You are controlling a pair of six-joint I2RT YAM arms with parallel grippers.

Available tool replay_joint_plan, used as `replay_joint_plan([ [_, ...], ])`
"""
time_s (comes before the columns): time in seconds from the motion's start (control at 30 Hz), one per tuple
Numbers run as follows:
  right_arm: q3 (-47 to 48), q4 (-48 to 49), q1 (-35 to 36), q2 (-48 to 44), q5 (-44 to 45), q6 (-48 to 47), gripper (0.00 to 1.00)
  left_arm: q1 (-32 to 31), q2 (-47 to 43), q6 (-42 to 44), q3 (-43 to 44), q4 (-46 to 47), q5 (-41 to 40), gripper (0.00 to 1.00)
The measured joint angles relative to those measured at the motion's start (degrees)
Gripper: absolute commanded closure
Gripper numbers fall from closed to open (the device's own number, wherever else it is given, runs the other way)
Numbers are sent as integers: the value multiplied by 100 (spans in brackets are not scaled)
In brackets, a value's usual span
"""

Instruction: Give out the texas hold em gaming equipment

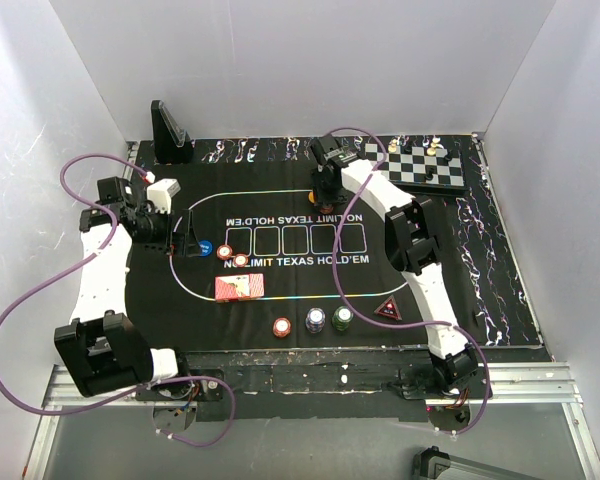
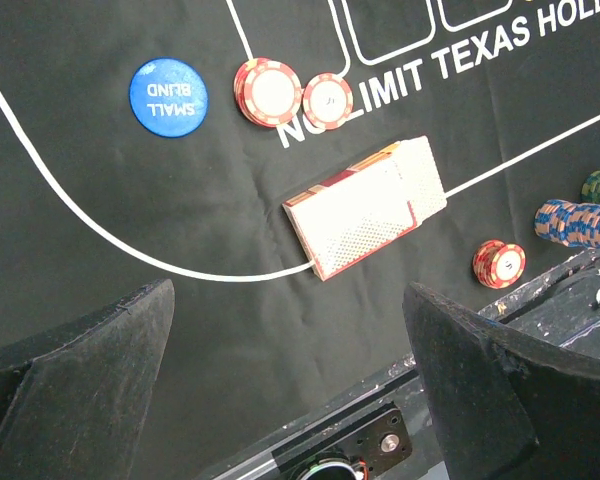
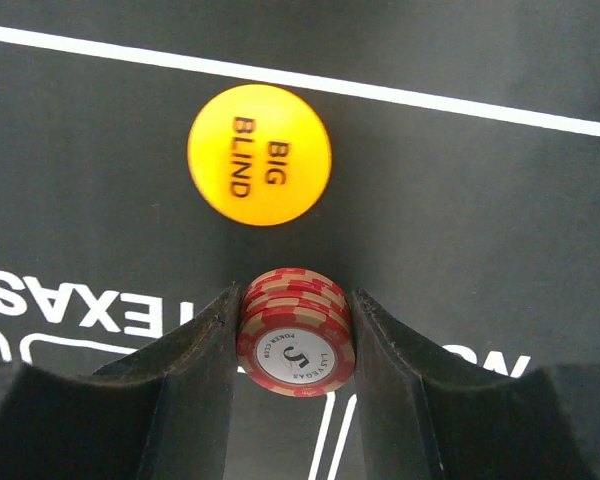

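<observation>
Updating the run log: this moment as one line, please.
right end effector: shut on red chip stack | near: yellow button | left end effector: open, empty | card deck: on mat

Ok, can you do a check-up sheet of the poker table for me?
Surface: black mat, flat.
Job's things: card deck; small blind button beside two red chip stacks; red stack, purple stack, green stack at near edge; triangular marker.
Clutter: chessboard, black stand at far edge.
Grippers: left gripper open over mat; right gripper shut on red chips by big blind button.
Cables: purple cables loop from both arms.
Surroundings: white walls.
</observation>
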Motion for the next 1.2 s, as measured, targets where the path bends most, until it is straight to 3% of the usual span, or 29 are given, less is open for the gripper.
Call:
replay_joint_plan([
  [0.4,-4,-55,-280,74,-35,-4,97,0,236,59,0,61,129,0],
  [0.6,-7,-52,-289,76,-35,-2,51,0,243,59,0,57,188,0],
  [0.73,-7,-59,-299,96,-35,0,32,0,243,66,0,55,225,0],
  [0.9,-7,-72,-337,98,-31,-11,21,0,232,63,0,4,238,0],
  [1.07,-66,-68,-339,9,4,-17,20,0,138,63,0,-52,245,0],
  [1.2,-525,-127,-223,-568,192,-28,18,0,2,61,11,-133,243,0],
])
